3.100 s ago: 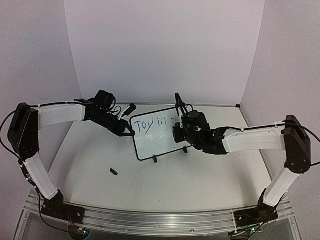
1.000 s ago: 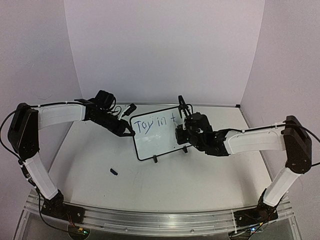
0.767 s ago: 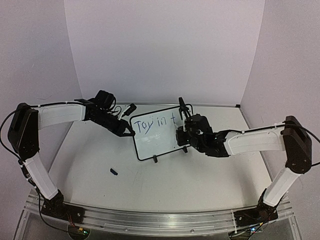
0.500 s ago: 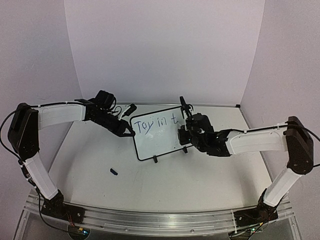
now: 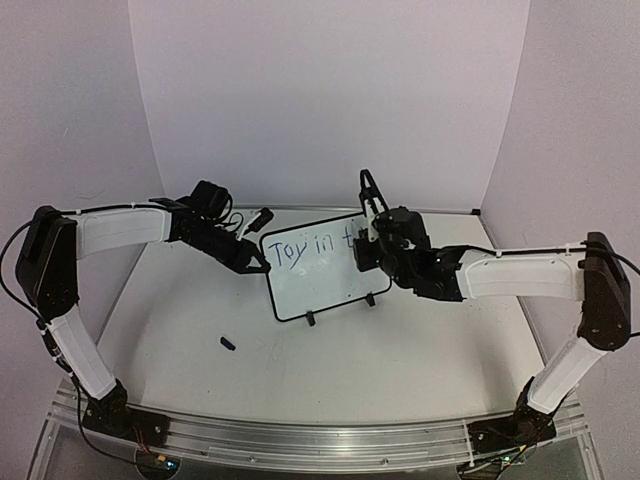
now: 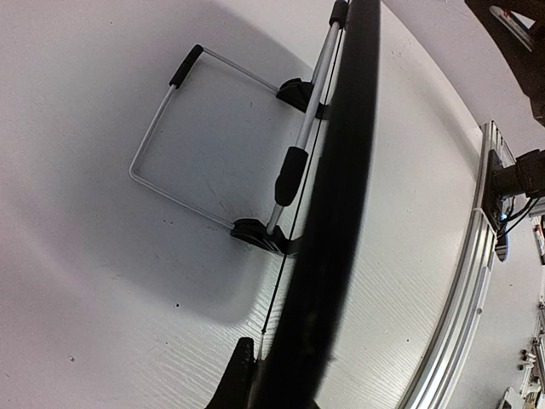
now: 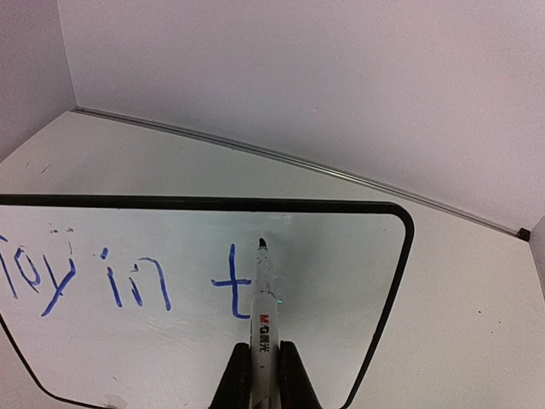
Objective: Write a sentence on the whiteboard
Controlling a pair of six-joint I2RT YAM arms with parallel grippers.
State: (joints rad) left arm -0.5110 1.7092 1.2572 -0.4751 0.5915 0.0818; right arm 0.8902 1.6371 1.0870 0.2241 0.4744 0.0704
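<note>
Table: white, flat, carrying the whole set-up.

Whiteboard: stands near the table's middle on two small black feet, tilted back against a wire stand behind it.

Left gripper: closed on the whiteboard's upper left edge. In the left wrist view the frame runs out edge-on from between the fingers.

Right gripper: jaws clamped on a white marker, pointed at the board's upper right area.

Sentence: reads "Toy in t" along the top line, in blue. The marker tip sits just right of the "t" and above its crossbar; whether it actually touches the surface cannot be confirmed.

Small dark piece: lies on the table, well apart from the board, towards the left arm.

Findings on risk, as judgement:
- Little free width remains before the right frame, so the current word may crowd the edge.
- The board is restrained at one side only. Firm strokes at the far side could swing it or rock it back on the stand.
- Too light a touch would break the strokes.
- The marker may twist within the jaws.
</note>
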